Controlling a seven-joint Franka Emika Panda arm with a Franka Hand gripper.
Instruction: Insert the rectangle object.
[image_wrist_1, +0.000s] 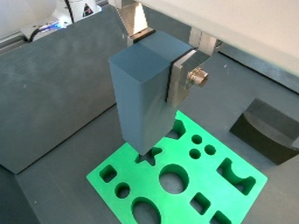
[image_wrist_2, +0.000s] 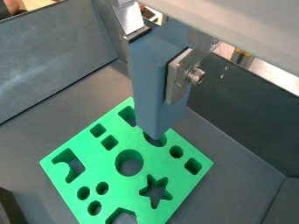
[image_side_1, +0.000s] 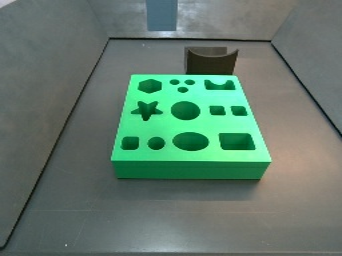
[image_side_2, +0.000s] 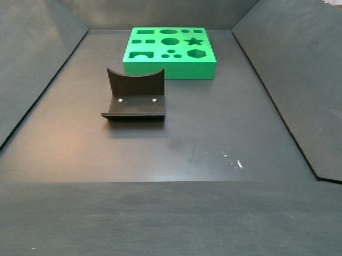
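Above the green board (image_wrist_1: 176, 179), my gripper (image_wrist_1: 158, 74) holds the rectangle object (image_wrist_1: 142, 96) upright, its silver fingers (image_wrist_1: 184, 77) clamped on the block's upper sides, seen in both wrist views. I see the grey-blue block (image_wrist_2: 158, 83) hanging with its lower end over the board (image_wrist_2: 128, 171); whether that end touches the green surface I cannot tell. Reading a wrist view from its left, a grey wall panel comes first, then the block, then the finger plate with its bolt, then the dark curved block (image_wrist_1: 267, 129) resting on the floor beyond the board's edge. The board carries many shaped holes: a star (image_wrist_2: 156, 189), circles, squares, an oval and a hexagon. From a side view, only the block's lower part (image_side_1: 160, 13) shows at the upper frame edge, behind the board (image_side_1: 187, 165), with the dark curved piece (image_side_1: 211, 60) standing just past the board's far edge; the gripper itself lies out of that frame. From the opposite side camera, the curved piece (image_side_2: 135, 96) sits mid-floor and the board (image_side_2: 171, 62) lies farther back, apart from it.
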